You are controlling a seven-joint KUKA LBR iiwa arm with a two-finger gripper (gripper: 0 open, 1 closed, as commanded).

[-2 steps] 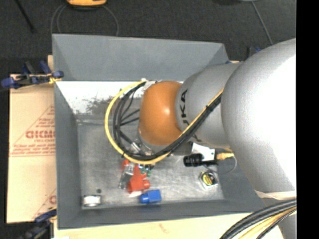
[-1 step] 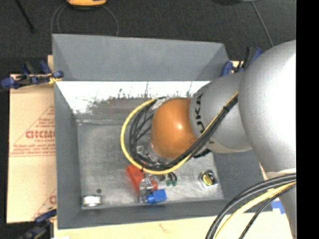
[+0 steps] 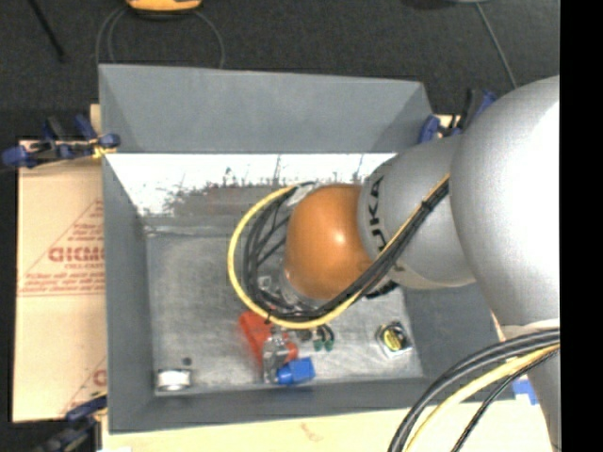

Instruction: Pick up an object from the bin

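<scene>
Two things sit close against the claw [image 3: 276,353], which is low over the floor of the grey bin [image 3: 123,281], near the middle of its near wall. A red-orange block [image 3: 252,333] is just to the claw's left in the view. A small blue piece [image 3: 298,372] lies just beside it, towards the near wall and a little to the right. The red-orange block looks to be touching the claw's metal, and its long axis seems to run from far-left to near-right, though the wrist's orange cover [image 3: 320,238] and a looping yellow cable [image 3: 236,252] hide its upper end.

I cannot tell whether the claw is wide or narrow, or whether it grips anything, because the wrist hangs over it.

My judgement is that the pick turns on this crowding. The block lies left of the claw and the blue piece lies nearer the wall, so closing may catch either one or nudge both. A small green bit [image 3: 323,343] lies near on the right. A yellow-and-black thing [image 3: 393,339] and a silvery cap [image 3: 173,379] lie well apart.
</scene>
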